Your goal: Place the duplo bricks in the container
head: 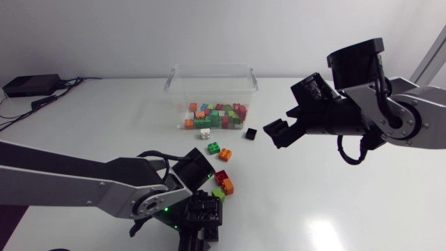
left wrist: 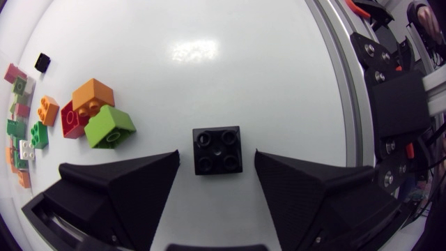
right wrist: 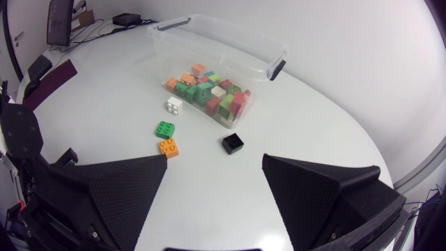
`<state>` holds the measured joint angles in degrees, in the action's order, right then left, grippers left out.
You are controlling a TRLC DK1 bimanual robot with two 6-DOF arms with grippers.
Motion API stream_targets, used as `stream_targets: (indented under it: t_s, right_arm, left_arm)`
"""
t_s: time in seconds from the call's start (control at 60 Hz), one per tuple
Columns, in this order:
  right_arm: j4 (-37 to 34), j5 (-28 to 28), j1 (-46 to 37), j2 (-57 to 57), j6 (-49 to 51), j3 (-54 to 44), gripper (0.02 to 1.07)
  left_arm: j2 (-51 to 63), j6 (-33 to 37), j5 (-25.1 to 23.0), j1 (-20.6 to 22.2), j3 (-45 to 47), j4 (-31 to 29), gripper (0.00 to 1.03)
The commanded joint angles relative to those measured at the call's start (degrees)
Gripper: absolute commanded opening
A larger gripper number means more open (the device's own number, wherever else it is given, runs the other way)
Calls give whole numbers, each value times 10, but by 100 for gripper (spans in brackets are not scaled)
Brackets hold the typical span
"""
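A black 2x2 brick (left wrist: 217,149) lies on the table between the fingers of my left gripper (left wrist: 217,159), with a narrow gap on each side, so the gripper is open. In the head view my left gripper (head: 201,222) is low at the table's near edge and hides that brick. Beside it lie a lime brick (left wrist: 110,127), a red brick (left wrist: 70,120) and an orange brick (left wrist: 93,95). The clear container (head: 209,82) at the back holds several coloured bricks. My right gripper (head: 279,132) hangs open and empty above the table, right of the container.
Loose in front of the container are another black brick (head: 251,133), a white brick (head: 205,134), a green brick (head: 214,148) and an orange brick (head: 225,155). Black boxes and cables (head: 31,85) lie at the back left.
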<state>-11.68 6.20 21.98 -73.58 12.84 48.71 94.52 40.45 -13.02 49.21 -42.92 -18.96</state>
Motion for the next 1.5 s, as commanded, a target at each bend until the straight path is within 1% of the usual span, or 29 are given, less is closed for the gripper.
stream_targets:
  t_s: [0.0, 0.017, 0.067, 0.183, 0.367, 0.85, 0.933, 1.1, 1.283, 1.383, 1.417, 1.483]
  right_arm:
    - [10, 5, -7, -12, 19, -13, 101]
    - [10, 8, -10, -16, 23, -13, 101]
    - [10, 23, -21, -36, 34, -8, 100]
    - [17, 57, -48, -97, 69, 11, 100]
    - [20, 86, -74, -192, 107, 65, 100]
    - [24, 141, -100, -394, 158, 221, 100]
    - [11, 149, -103, -424, 171, 254, 100]
    - [-12, 155, -96, -462, 200, 289, 100]
    - [-18, 157, -86, -490, 222, 303, 100]
    - [-18, 159, -87, -505, 232, 312, 98]
    - [-18, 161, -87, -512, 234, 316, 96]
    - [-18, 161, -87, -521, 236, 323, 95]
  left_arm:
    - [15, -14, -1, 9, -14, 2, 48]
    - [16, -14, -1, 10, -15, 2, 44]
    - [16, -22, -1, 10, -15, 6, 26]
    - [15, -24, -1, 11, -10, 6, 19]
    - [-26, -23, -1, 11, 2, -3, 18]
    - [-119, -19, 1, -3, -5, -89, 16]
    - [-134, -19, 1, -8, -6, -101, 16]
    - [-153, -14, 1, -26, -11, -120, 16]
    - [-164, -9, 1, -42, -25, -134, 16]
    - [-168, -5, 1, -55, -38, -141, 16]
    - [-171, -4, 1, -61, -43, -143, 16]
    - [-174, 2, 1, -71, -52, -150, 16]
